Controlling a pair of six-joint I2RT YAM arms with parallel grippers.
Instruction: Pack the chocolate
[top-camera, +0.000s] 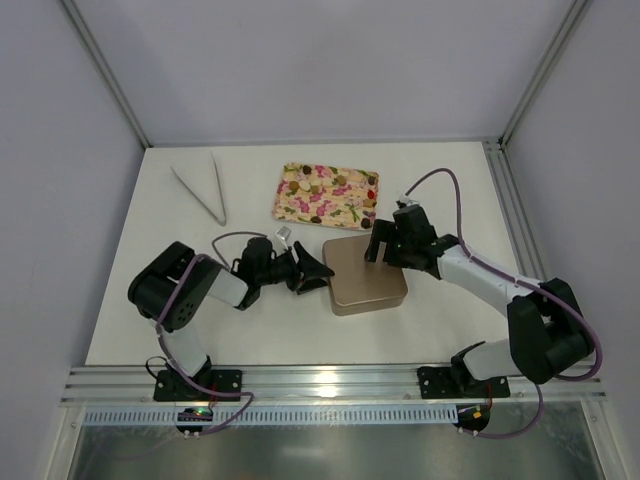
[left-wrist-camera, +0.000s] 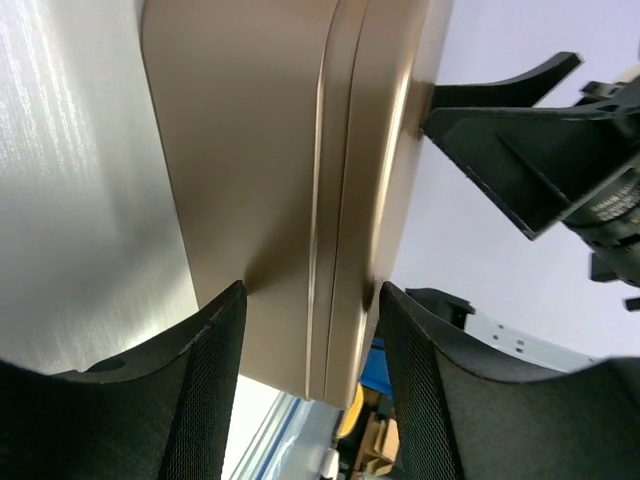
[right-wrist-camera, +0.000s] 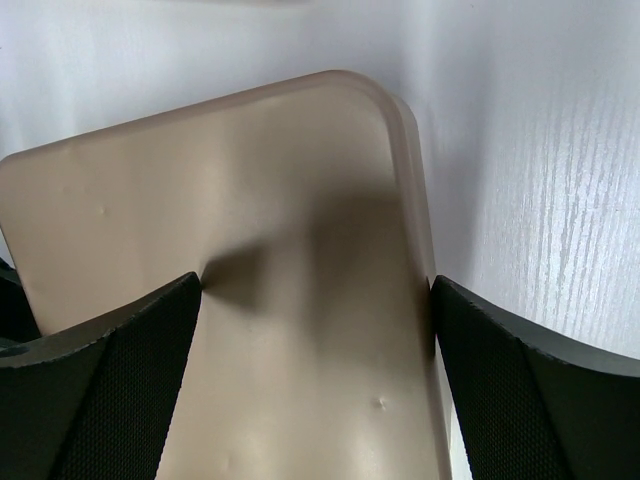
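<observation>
The box (top-camera: 365, 272) was plain matte gold-tan. The tray (top-camera: 326, 195) was cream, printed with pink and dark brown spots. The tongs (top-camera: 200, 190) were silver-grey, the counter (top-camera: 250, 330) white, the left tool (top-camera: 320, 272) and right tool (top-camera: 379, 242) black.

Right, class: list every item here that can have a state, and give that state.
gold box: closed, lid on, lying flat.
patterned tray: lying flat, behind the box.
tongs: lying open, untouched.
left gripper: straddling box's left edge; grip unclear.
right gripper: open over box's far right corner.
</observation>
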